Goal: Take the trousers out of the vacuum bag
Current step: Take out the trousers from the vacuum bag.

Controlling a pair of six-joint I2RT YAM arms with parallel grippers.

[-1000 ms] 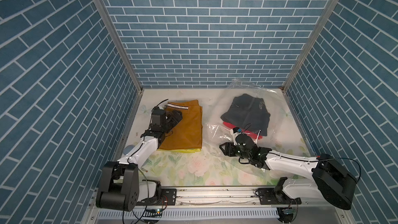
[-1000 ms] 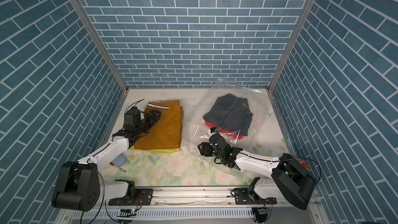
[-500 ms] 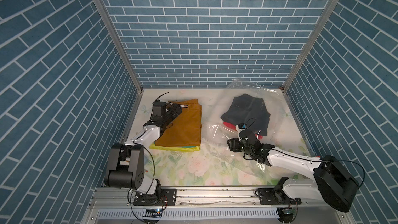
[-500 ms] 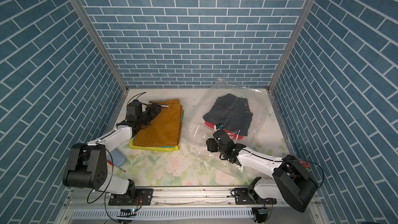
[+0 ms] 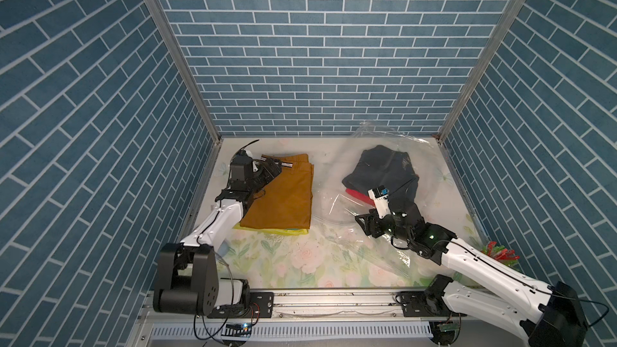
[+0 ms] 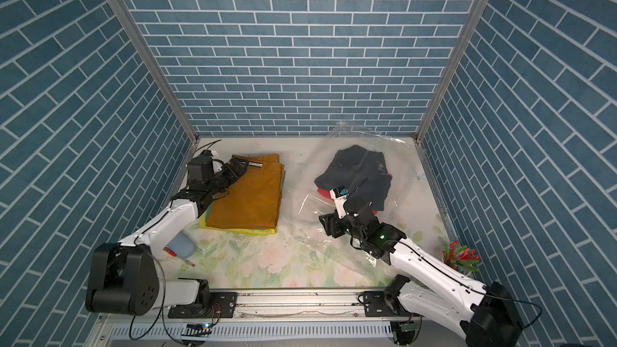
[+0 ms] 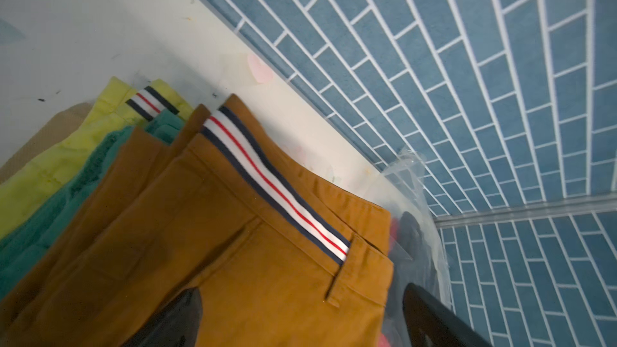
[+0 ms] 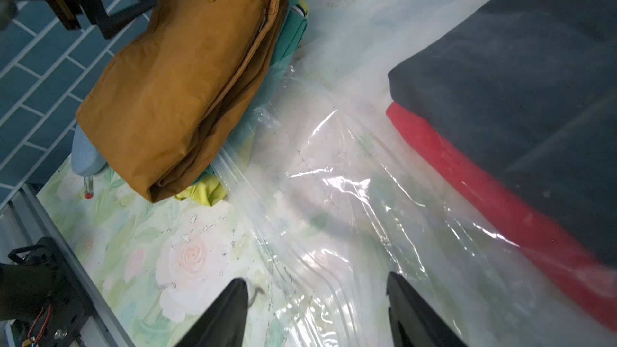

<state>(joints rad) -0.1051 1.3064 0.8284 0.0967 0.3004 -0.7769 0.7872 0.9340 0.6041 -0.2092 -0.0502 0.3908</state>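
Mustard-brown trousers (image 5: 283, 195) with a striped waistband (image 7: 277, 181) top a folded pile at the left; lime-yellow (image 7: 66, 158) and green (image 7: 50, 215) pairs lie under them. My left gripper (image 7: 300, 322) hangs open over the brown waistband end (image 6: 260, 164), nothing between its fingers. At the right, black trousers (image 5: 384, 168) lie on red ones (image 8: 467, 175) inside the see-through vacuum bag (image 5: 337, 201). My right gripper (image 8: 317, 298) is open, well above the bag's ribbed zip strip (image 8: 253, 201), short of the red pair.
A grey-blue oval case (image 6: 182, 245) and a red-tipped pen (image 6: 188, 263) lie by the left arm. Red and green clips (image 6: 460, 257) sit at the right wall. Brick walls close three sides. A metal rail (image 5: 334, 298) runs along the front.
My right gripper has slid rightward along the bag's mouth and its jaws have spread a little. The left gripper stays open over the brown waistband, shifted slightly toward the back.
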